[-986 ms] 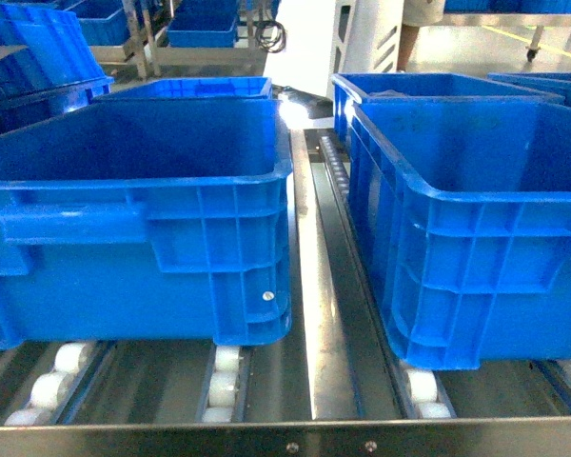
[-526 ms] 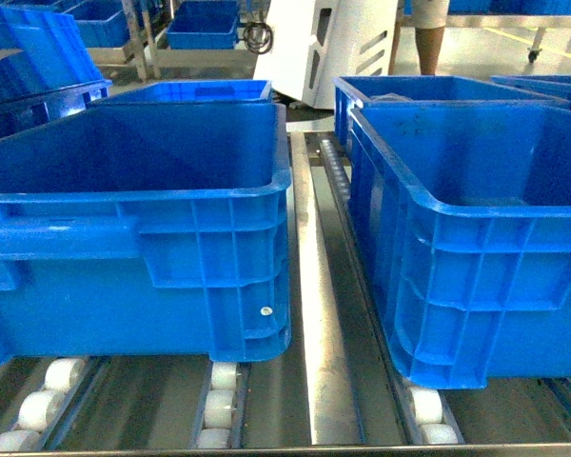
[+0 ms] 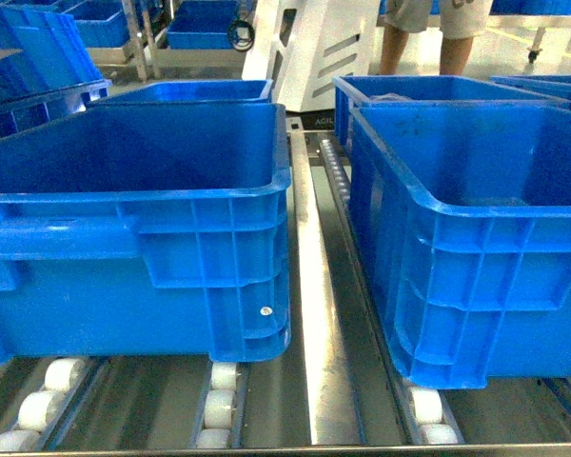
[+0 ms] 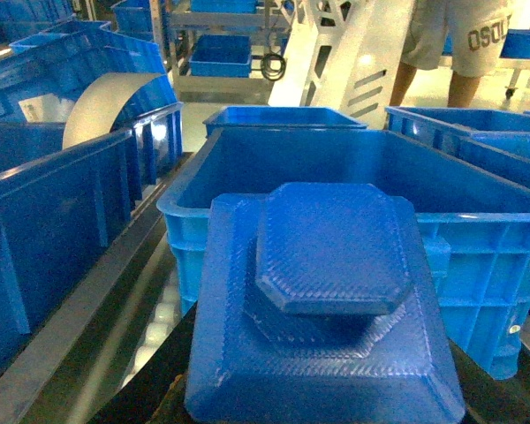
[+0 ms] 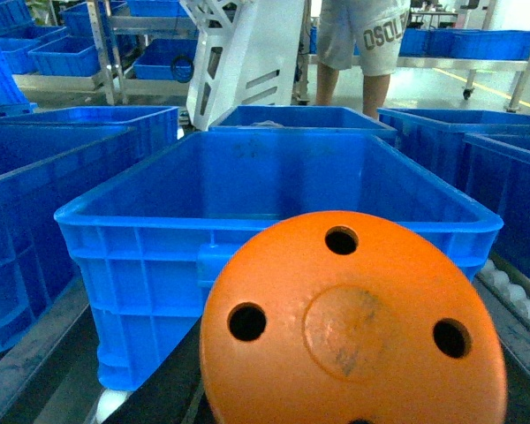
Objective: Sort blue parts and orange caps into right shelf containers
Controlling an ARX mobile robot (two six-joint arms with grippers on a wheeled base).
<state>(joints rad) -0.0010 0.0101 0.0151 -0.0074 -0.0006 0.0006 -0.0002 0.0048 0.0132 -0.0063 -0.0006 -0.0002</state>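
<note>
Looking past my left tool's blue part, the left crate lies straight ahead, long axis running away. My right tool's orange cap likewise faces the right crate; I cannot see either tool itself.

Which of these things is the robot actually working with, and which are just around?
For the job:
blue part
orange cap
left crate
right crate

Just around:
person in shorts
white machine frame
roller track
</note>
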